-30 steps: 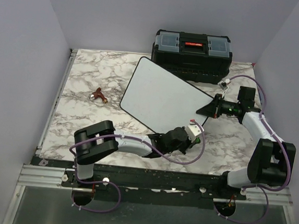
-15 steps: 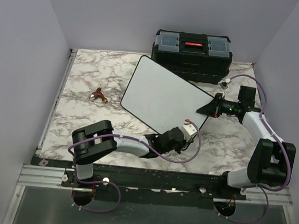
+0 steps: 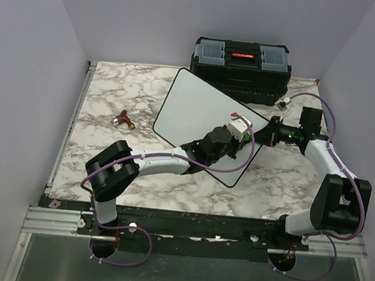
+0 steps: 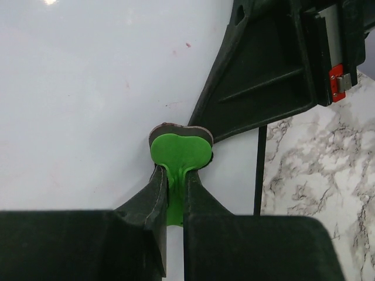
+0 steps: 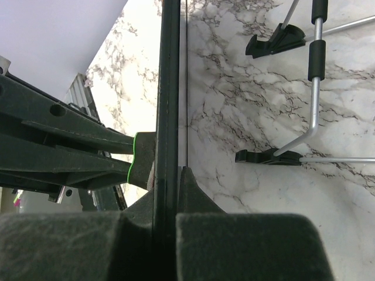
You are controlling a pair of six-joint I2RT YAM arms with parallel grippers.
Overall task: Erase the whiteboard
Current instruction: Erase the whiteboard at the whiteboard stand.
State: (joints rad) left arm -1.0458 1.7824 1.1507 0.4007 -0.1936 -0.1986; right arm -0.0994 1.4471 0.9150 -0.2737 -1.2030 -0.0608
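Green eraser (image 4: 180, 149) pinched in left claw (image 4: 176, 177) meets whiteboard (image 3: 190, 108); right claw (image 5: 170, 175) clamps its edge.

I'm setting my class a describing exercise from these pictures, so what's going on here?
Two robot arms are working on a whiteboard on a marble table. The right gripper is clamped on the board's edge. The left gripper pinches a green eraser and presses it against the white surface near that edge. Only faint red specks show there.

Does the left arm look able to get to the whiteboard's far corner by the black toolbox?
Probably yes: the left claw is over the whiteboard, nothing lies between it and that corner, and the right claw only grips the right edge.
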